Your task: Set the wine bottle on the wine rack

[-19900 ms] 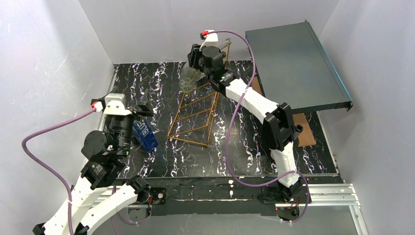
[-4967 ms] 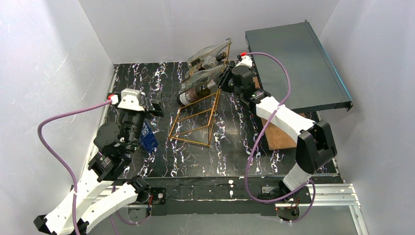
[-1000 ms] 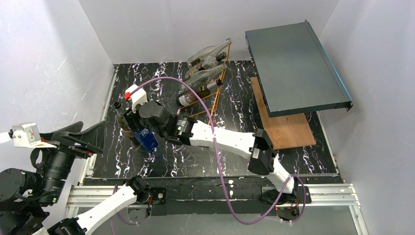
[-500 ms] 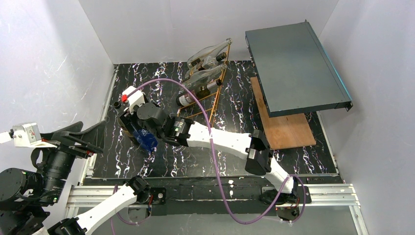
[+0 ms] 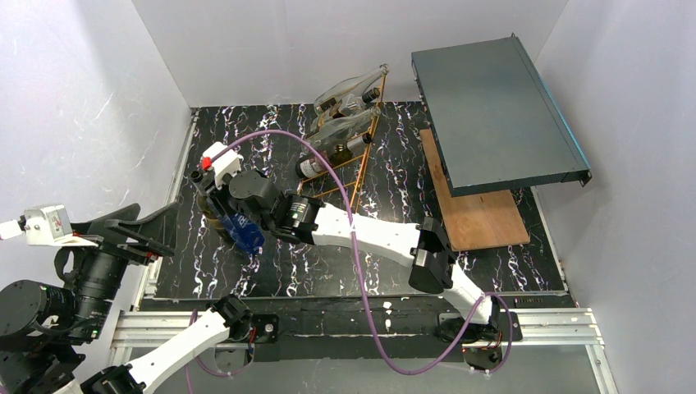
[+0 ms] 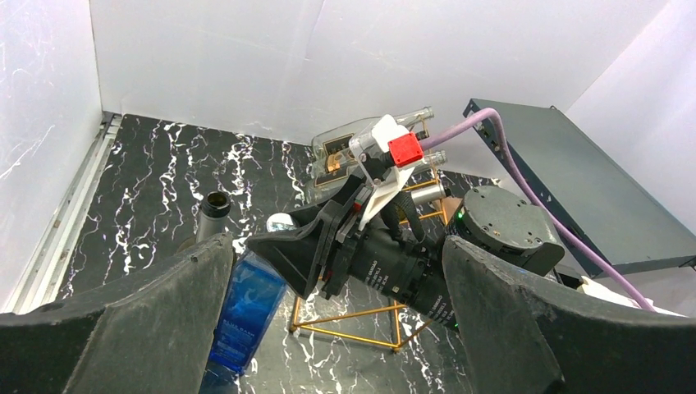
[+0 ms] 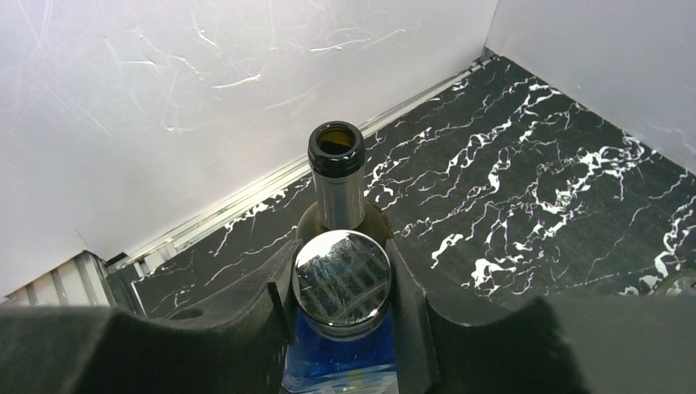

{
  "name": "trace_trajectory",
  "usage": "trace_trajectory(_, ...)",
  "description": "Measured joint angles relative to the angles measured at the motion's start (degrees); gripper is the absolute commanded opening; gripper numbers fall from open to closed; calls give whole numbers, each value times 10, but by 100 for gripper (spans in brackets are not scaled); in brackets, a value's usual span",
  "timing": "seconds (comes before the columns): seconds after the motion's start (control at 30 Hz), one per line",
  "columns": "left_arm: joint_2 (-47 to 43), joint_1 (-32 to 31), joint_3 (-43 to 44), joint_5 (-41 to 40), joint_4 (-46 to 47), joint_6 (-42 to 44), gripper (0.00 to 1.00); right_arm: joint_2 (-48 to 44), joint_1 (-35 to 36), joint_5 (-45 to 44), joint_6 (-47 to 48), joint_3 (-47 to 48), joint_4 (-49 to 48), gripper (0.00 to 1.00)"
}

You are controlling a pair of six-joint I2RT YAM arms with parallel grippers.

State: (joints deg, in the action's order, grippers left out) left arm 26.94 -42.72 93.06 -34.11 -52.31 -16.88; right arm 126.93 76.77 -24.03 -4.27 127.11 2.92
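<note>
A blue bottle (image 5: 246, 232) with a silver cap (image 7: 342, 279) stands at the mat's left, leaning slightly. My right gripper (image 7: 342, 289) reaches across from the right, and both jaws press the sides of the cap. Right behind it stands a dark olive bottle (image 7: 335, 176) with an open mouth. The copper-gold wine rack (image 5: 359, 164) lies at the back centre, with four bottles (image 5: 336, 131) resting on its far end. My left gripper (image 5: 172, 230) hangs open and empty near the front left, facing the blue bottle (image 6: 242, 312).
A dark flat box (image 5: 496, 107) sits tilted at the back right, over a wooden board (image 5: 484, 217). White walls enclose the mat on three sides. A metal rail (image 7: 205, 217) runs along the mat's left edge, close to the dark bottle.
My right gripper has shifted far to the left over the blue bottle and its jaws have narrowed onto the silver cap. The left arm has also moved to the left.
</note>
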Motion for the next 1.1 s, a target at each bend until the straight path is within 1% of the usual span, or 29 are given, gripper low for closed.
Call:
trace_trajectory(0.03, 0, 0, -1, 0, 0, 0, 99, 0, 0, -1, 2, 0, 0, 38)
trace_trajectory(0.13, 0, 0, -2, 0, 0, 0, 99, 0, 0, -3, 9, 0, 0, 29)
trace_trajectory(0.33, 0, 0, -2, -3, 0, 0, 99, 0, 0, -2, 10, 0, 0, 2)
trace_trajectory(0.63, 0, 0, -5, -10, 0, 0, 99, -5, -5, -2, 2, -14, -19, 1)
trace_trajectory(0.83, -2, 0, -8, -12, 0, 0, 99, -29, -23, 13, -23, -51, -35, 1)
trace_trajectory(1.1, -12, 0, -19, -14, 0, -3, 99, -32, -46, 31, -44, -55, -35, 1)
